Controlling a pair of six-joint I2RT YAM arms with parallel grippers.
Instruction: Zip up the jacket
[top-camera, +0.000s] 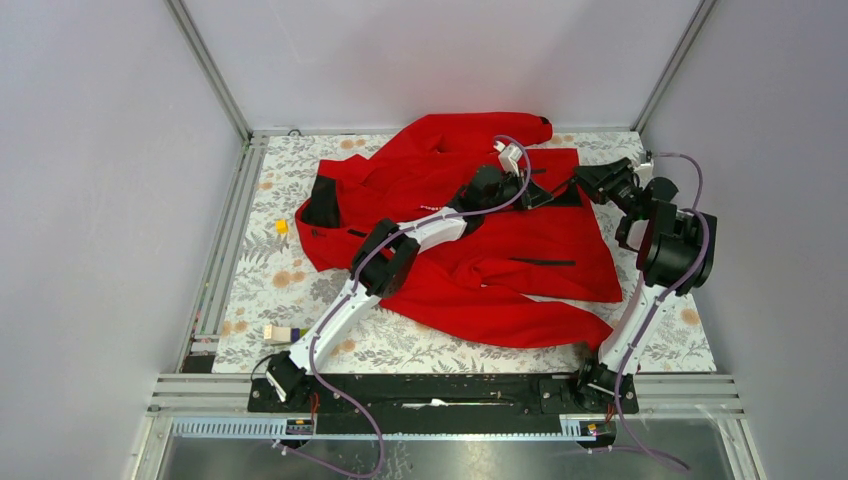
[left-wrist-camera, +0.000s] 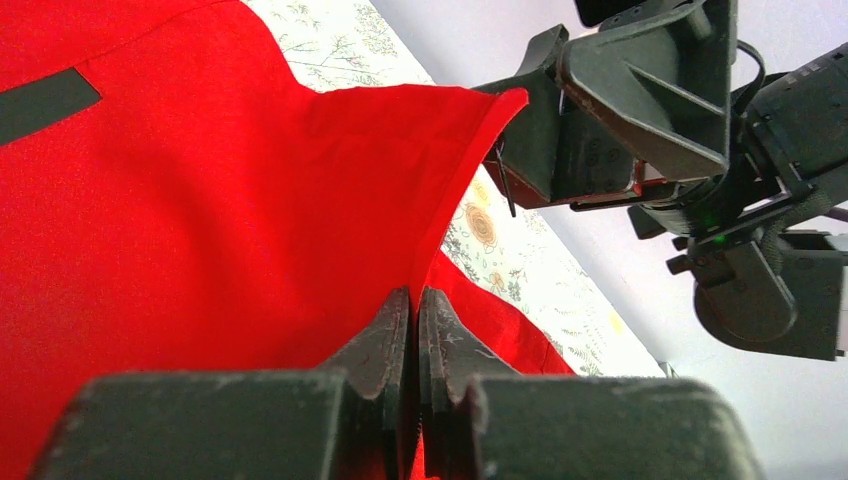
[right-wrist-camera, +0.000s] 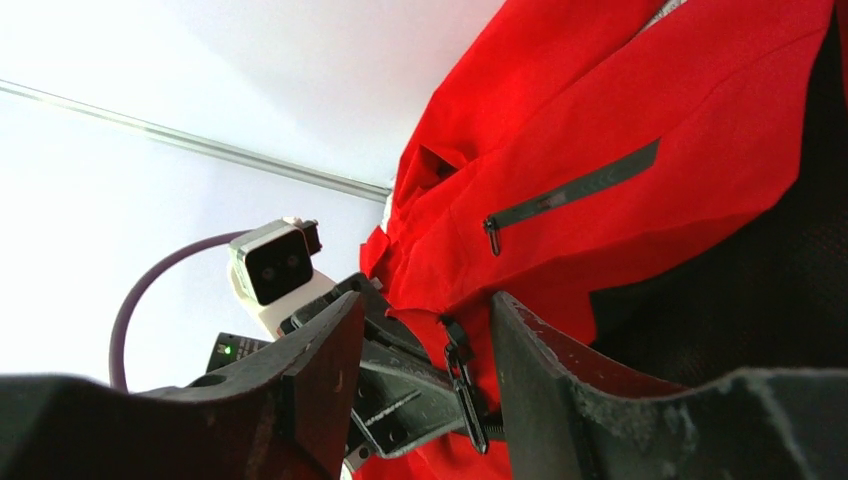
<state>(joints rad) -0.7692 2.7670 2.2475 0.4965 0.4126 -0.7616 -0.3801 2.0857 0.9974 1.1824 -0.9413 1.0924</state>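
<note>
The red jacket (top-camera: 470, 270) lies spread on the floral table, collar to the left and hem to the right. My left gripper (left-wrist-camera: 415, 292) is shut on the jacket's front edge (left-wrist-camera: 440, 180) near the hem and holds the fabric up in a taut fold. My right gripper (right-wrist-camera: 425, 300) stands open at the hem's corner, right by the left one (top-camera: 545, 195). The dark zipper pull (right-wrist-camera: 465, 385) hangs between its fingers, touching neither. A pocket zipper (right-wrist-camera: 570, 190) shows on the panel above.
A small yellow block (top-camera: 282, 227) and a white-and-yellow piece (top-camera: 280, 333) lie on the floral mat (top-camera: 660, 340) left of the jacket. Grey walls and aluminium rails (top-camera: 215, 250) close in the table.
</note>
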